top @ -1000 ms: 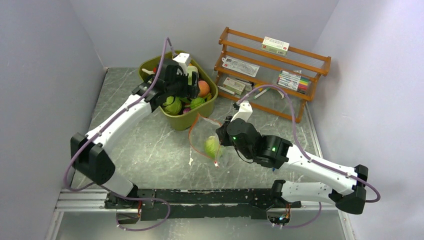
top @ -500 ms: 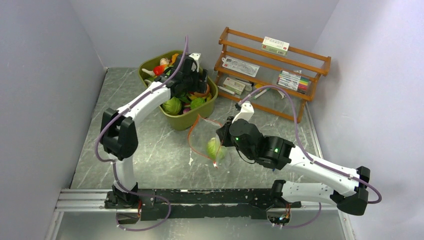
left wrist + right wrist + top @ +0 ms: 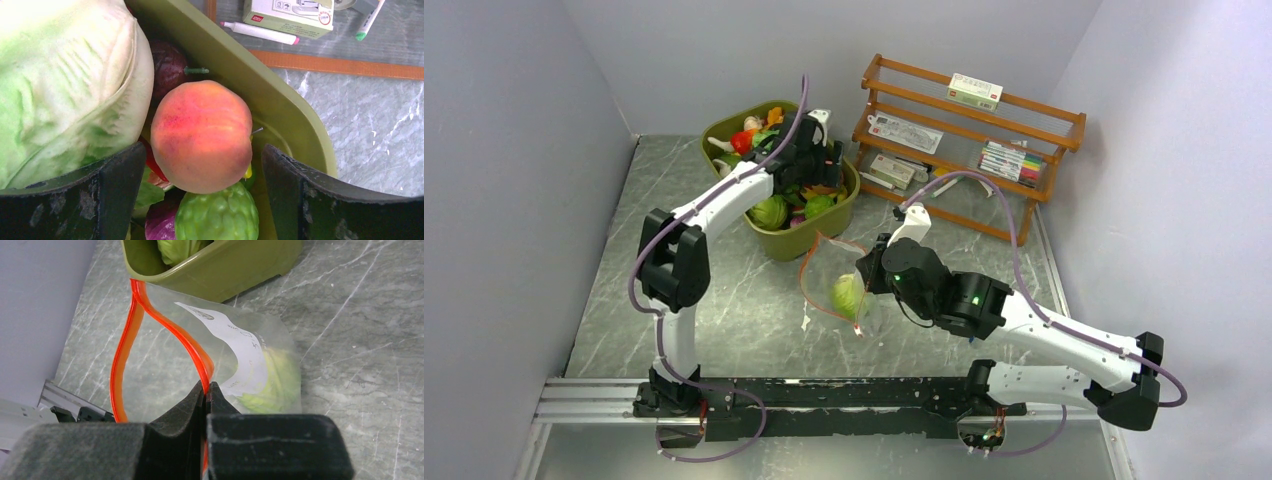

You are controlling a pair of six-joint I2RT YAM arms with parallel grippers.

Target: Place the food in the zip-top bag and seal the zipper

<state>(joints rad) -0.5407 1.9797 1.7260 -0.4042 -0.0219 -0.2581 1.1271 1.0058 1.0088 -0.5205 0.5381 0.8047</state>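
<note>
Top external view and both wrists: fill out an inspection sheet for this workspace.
Surface: grey marbled table, no damage seen.
Job's things: zip-top bag with its mouth open beside the olive tub, one cabbage inside it; peach and other food in the tub.
Clutter: wooden rack holding boxes and markers.
Hands: left hand open, straddling the peach, not gripping; right hand shut on the zipper.
Cables: purple cables arch above both arms.
Surroundings: plain walls on three sides.

Clear zip-top bag [image 3: 272, 342], orange zipper [image 3: 175, 332] gaping, holds a green cabbage [image 3: 272, 382].
</note>
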